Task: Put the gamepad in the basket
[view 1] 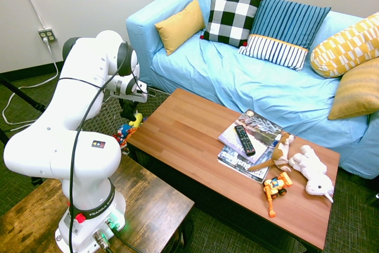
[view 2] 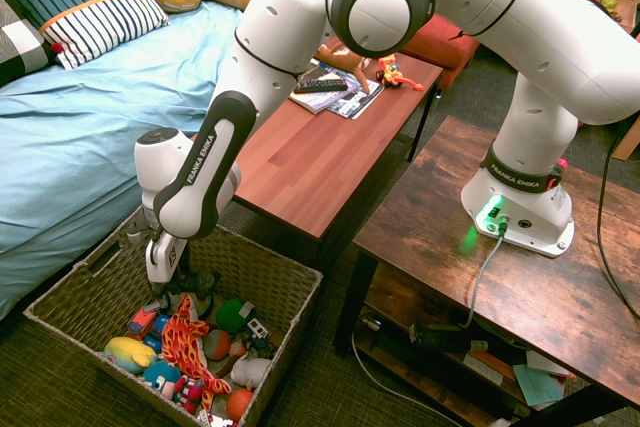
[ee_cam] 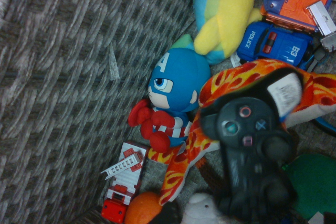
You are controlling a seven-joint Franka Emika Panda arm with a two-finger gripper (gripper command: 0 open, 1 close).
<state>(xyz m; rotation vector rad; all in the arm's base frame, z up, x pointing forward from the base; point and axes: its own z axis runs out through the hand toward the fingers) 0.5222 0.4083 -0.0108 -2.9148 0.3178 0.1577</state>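
Wrist view shows the gamepad (ee_cam: 251, 156) over toys inside the basket (view 2: 262, 269); whether the pincer (view 2: 185, 302) grips or gapes I cannot tell, so part it fully, then lift straight up.

Home living room: light-blue sofa (view 1: 249, 81) along the back wall, loaded with throw pillows (view 1: 232, 18) in yellow, checked and striped covers. Low wooden bench (view 1: 195, 140) at centre frame carries magazines (view 1: 251, 137), a remote control (view 1: 244, 139) and soft toys (view 1: 314, 170). Dark carpet (view 1: 349, 217), wall outlet (view 1: 47, 35) at upper left, and a woven basket (view 2: 270, 277) full of kids' toys on the floor.
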